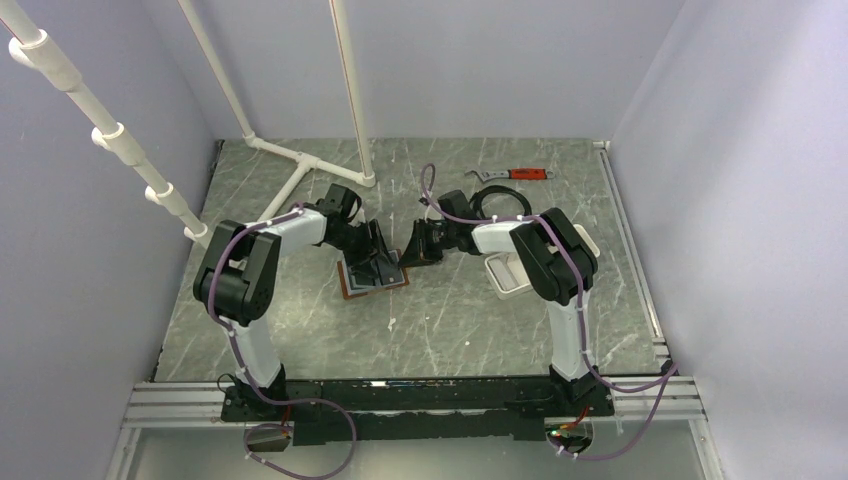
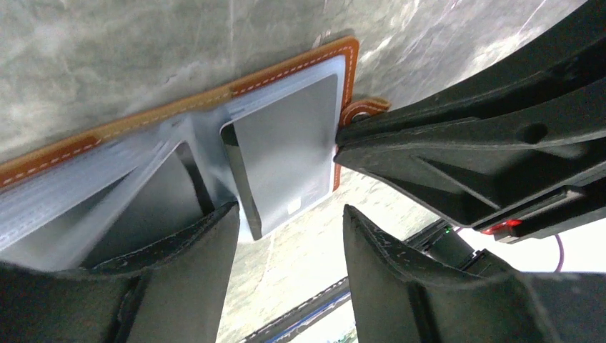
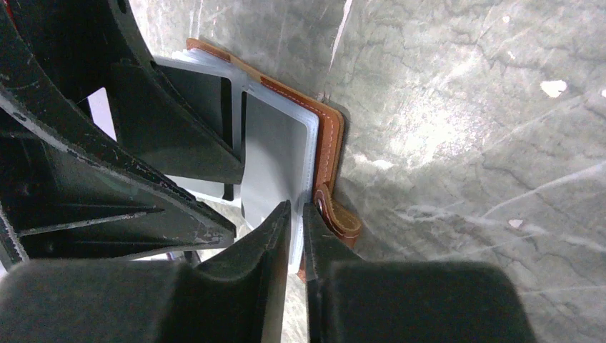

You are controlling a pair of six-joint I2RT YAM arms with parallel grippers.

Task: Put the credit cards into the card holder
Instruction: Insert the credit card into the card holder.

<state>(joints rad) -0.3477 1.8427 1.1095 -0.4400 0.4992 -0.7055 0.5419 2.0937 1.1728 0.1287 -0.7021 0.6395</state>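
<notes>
Closest to you, the black mounting rail (image 1: 420,392) carries both arm bases along the near edge of the table (image 1: 450,330). Between that rail and the work lies a broad stretch of bare marbled surface.

Your card holder (image 1: 372,282) lies opened flat left of centre, brown stitched border outward and clear sleeve (image 3: 214,78) pages fanned up. A grey card (image 2: 286,153) sits inside the rightmost sleeve. The closing tab (image 3: 341,218) sticks out from the holder's right edge.

Your left claw (image 2: 289,221) hangs over the holder with its fingers released. They stand well apart, one beside the card's near corner, and table shows between them.

Your right claw (image 3: 296,214) meets the holder's right edge beside the tab. Its fingers stand a slit apart astride the sleeve's edge, and you cannot tell whether they pinch it.

The two claws are near each other over the holder, so room between them is tight.

A white tray (image 1: 494,268) sits under the right arm's elbow, and a red-handled wrench (image 1: 525,174) lies well apart toward the back. White pipes (image 1: 300,165) stand at the back left, and pale walls (image 1: 740,200) close three sides.
</notes>
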